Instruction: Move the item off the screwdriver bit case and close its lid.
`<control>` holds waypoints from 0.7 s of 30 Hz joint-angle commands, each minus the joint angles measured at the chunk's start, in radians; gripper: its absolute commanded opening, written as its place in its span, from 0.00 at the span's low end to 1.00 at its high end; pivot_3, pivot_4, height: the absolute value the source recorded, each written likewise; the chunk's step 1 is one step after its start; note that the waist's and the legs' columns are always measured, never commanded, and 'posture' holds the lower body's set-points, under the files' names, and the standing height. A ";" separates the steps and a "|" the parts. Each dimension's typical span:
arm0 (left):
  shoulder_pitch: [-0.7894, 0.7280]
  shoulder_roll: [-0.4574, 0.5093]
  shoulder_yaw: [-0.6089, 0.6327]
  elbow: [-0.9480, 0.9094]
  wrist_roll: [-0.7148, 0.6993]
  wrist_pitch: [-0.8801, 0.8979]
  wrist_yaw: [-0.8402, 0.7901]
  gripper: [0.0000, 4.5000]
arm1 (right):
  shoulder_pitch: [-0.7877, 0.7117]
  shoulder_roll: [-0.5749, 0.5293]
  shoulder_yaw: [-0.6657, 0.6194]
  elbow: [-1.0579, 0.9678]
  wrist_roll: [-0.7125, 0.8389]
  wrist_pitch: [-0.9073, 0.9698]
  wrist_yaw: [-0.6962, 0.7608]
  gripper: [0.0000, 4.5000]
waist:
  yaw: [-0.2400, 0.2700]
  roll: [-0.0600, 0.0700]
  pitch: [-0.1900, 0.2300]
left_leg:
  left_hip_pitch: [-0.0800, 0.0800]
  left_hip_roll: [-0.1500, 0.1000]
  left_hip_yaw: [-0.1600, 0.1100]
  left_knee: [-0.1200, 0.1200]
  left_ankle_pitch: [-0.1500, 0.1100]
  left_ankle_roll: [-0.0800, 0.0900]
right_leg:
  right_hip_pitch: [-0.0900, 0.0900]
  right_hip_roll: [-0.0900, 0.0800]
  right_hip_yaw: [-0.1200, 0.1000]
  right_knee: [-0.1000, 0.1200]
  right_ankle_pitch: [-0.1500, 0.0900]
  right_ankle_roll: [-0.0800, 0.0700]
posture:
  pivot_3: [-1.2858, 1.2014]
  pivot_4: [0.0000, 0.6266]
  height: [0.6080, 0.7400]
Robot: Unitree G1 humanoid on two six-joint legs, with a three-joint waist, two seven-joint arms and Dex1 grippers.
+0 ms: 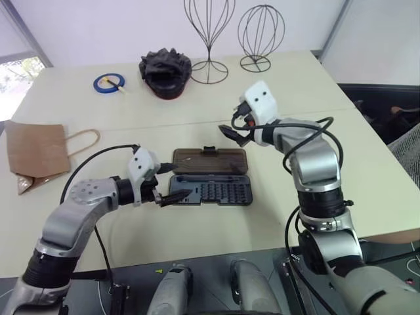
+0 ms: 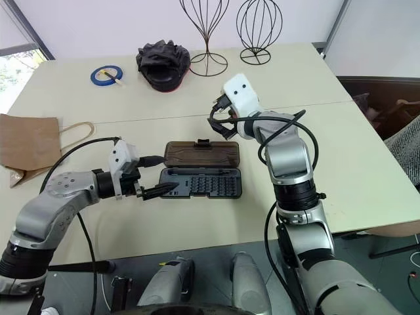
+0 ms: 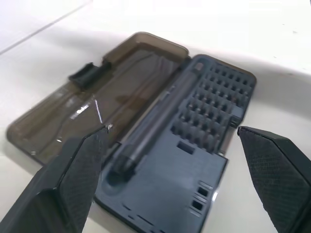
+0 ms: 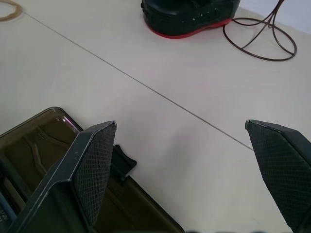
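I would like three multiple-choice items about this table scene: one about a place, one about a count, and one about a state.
1. Where does the paper bag lie?
A. on the case
B. on the table, far to the left of the case
C. in the right gripper

2. How many wire stands are at the far edge?
A. one
B. two
C. four

3. How is the lid of the screwdriver bit case?
A. open, lying flat
B. shut
C. removed

Answers: 1 B, the bag rests apart near the table's left edge; 2 B, two stands side by side; 3 A, the bits are exposed.
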 commanded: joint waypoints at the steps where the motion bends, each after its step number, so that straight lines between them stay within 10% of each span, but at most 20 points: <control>1: -0.018 -0.011 0.013 0.001 -0.003 -0.022 -0.001 1.00 | -0.002 -0.011 0.003 -0.046 0.036 -0.001 -0.025 0.98 | 0.000 0.000 0.000 | 0.000 0.000 0.000 0.000 0.000 0.000 | 0.000 0.000 0.000 0.000 0.000 0.000 | 0.52 0.24 1.00; 13: -0.038 -0.039 0.009 0.024 0.017 -0.045 0.000 1.00 | 0.003 -0.035 0.017 -0.058 0.111 0.018 -0.079 0.98 | 0.000 0.000 0.000 | 0.000 0.000 0.000 0.000 0.000 0.000 | 0.000 0.000 0.000 0.000 0.000 0.000 | 0.52 0.24 1.00; 16: -0.039 -0.045 0.013 0.024 0.012 -0.045 -0.005 0.82 | 0.003 -0.041 0.021 -0.062 0.126 0.023 -0.089 1.00 | 0.000 0.000 0.000 | 0.000 0.000 0.000 0.000 0.000 0.000 | 0.000 0.000 0.000 0.000 0.000 0.000 | 0.52 0.24 1.00; 21: -0.042 -0.047 0.009 0.023 0.014 -0.044 -0.010 0.23 | 0.003 -0.054 0.026 -0.065 0.148 0.028 -0.103 1.00 | 0.000 0.000 0.000 | 0.000 0.000 0.000 0.000 0.000 0.000 | 0.000 0.000 0.000 0.000 0.000 0.000 | 0.52 0.24 1.00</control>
